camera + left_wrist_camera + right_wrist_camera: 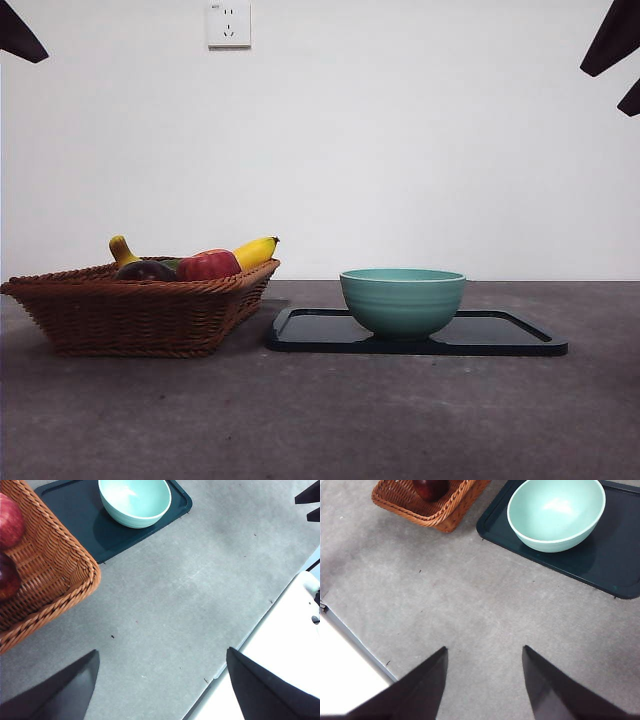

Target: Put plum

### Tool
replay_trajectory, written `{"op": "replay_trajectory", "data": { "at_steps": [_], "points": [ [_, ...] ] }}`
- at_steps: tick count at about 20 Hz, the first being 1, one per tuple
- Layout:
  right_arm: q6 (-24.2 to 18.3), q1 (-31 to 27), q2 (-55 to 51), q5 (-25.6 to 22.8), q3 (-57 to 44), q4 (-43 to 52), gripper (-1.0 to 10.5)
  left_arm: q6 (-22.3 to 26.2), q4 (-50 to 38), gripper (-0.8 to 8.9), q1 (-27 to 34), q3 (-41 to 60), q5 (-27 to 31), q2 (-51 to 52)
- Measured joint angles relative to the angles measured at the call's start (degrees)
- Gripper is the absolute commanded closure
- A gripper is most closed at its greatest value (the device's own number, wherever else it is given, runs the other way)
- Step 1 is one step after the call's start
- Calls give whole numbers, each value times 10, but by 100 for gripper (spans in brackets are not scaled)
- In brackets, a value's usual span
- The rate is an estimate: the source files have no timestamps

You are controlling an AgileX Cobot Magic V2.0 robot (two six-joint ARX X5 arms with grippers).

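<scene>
Plum [146,270], apple [208,265], bananas in basket [120,315]; bowl [402,300] on tray [500,335].

At the left of the frame a basket [140,315] of woven brown wicker is seen, rough in texture. The plum [146,270] in it looks smooth and glossy. The green bowl [402,300] appears glazed, with faint ridges. The dark tray [500,335] is shiny. The grey table [320,420] is matt and slightly grainy.
</scene>
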State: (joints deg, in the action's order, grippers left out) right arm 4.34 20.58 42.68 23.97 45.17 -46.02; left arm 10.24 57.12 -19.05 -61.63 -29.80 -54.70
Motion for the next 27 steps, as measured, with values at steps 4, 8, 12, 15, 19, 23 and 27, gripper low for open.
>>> {"op": "replay_trajectory", "data": {
  "at_steps": [4, 8, 12, 15, 19, 23, 27],
  "points": [
    [1, 0, 0, 0, 0, 0, 709, 1, 0, 422, 0, 0, 0, 0],
    [41, 0, 0, -5, 0, 28, 707, 4, 0, 422, 0, 0, 0, 0],
    [94, 0, 35, -47, 15, 87, 704, 4, -1, 422, 0, 0, 0, 0],
    [104, -10, 114, -61, 73, 97, 702, 4, -1, 422, 0, 0, 0, 0],
    [99, -28, 253, -67, 169, 101, 701, 4, -4, 422, 0, 0, 0, 0],
    [76, -37, 384, -90, 257, 92, 701, 4, -4, 422, 0, 0, 0, 0],
    [59, -37, 477, -108, 301, 95, 701, 4, -3, 422, 0, 0, 0, 0]
  ]
}}
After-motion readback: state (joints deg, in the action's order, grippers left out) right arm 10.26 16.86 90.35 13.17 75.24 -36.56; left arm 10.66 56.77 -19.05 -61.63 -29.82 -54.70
